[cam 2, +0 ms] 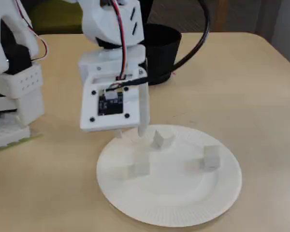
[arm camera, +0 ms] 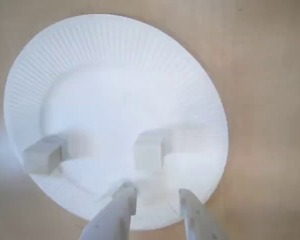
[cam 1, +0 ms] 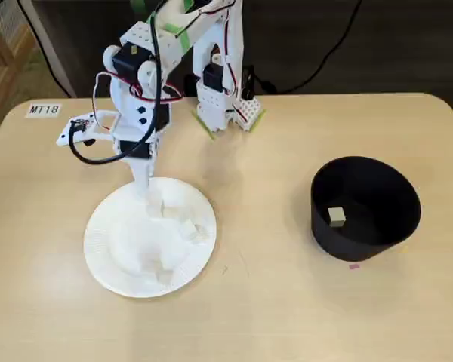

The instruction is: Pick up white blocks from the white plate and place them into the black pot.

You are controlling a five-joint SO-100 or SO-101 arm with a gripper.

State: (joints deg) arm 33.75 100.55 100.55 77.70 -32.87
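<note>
The gripper hangs over the near rim of the white plate in the wrist view, its two fingers apart by a narrow gap and holding nothing. Directly ahead of the gap, close to but apart from the fingertips, sits one white block; a second block lies off to the left on the same plate in that view. A fixed view from the side shows three blocks on the plate, the third standing well apart toward the right. One block already rests on the floor of the black pot, which stands well to the right of the plate in a fixed view from above. Judged from appearance, the blocks are light, rigid cubes with flat, smooth faces; they should not crush, but may slide or twist on the slick paper if nudged by one finger first. The sound hold appears to be across two opposite flat faces at mid-height, fingers square to the cube. The plate itself is thin and may shift if pressed at the rim.
</note>
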